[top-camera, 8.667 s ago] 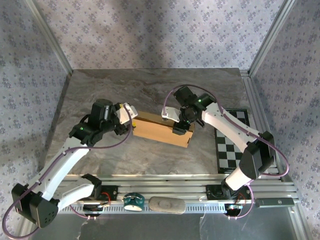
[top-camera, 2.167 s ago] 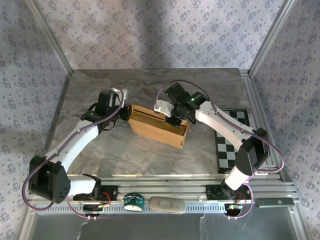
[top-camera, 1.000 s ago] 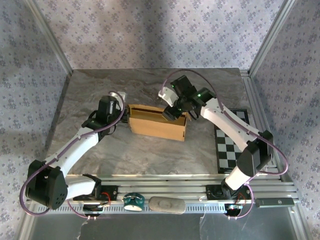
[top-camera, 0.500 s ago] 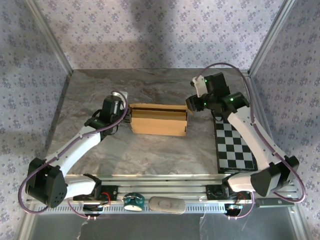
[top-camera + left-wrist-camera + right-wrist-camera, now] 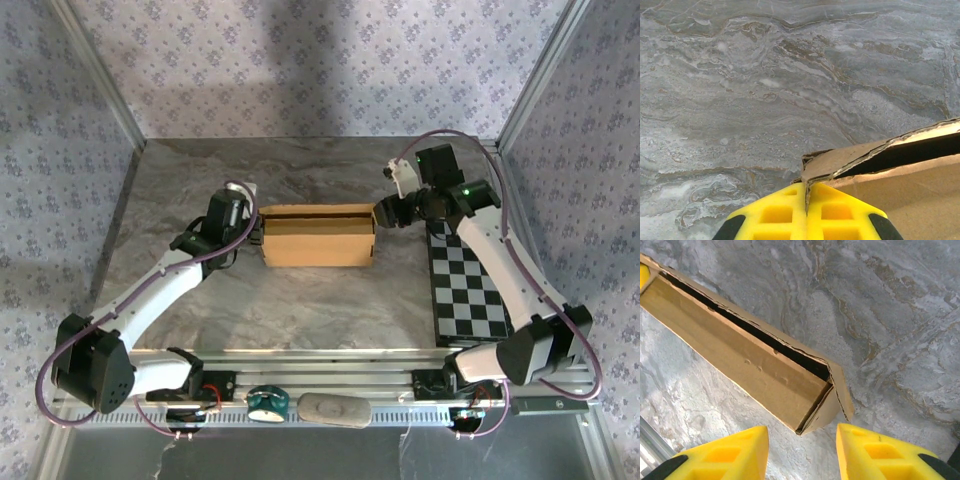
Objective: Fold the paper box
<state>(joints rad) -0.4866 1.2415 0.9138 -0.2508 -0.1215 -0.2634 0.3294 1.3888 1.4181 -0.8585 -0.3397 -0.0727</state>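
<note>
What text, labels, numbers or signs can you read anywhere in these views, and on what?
No readable text in any view.
Paper box: plain cardboard, unprinted.
Checkered board: black and white squares, no characters.
Grey oval thing on the front rail: too small to tell.

paper box (image 5: pixel 318 240): tan cardboard, long and shallow, lying crosswise at mid-surface, a dark slit along its far edge
left end effector (image 5: pixel 256 229): at the box's left end, touching it
right end effector (image 5: pixel 384 213): just beside the box's far right corner, contact unclear
surface (image 5: pixel 300 310): grey, marbled
checkered board (image 5: pixel 470 290): black-and-white, flat at the surface's right edge, apart from the box
</note>
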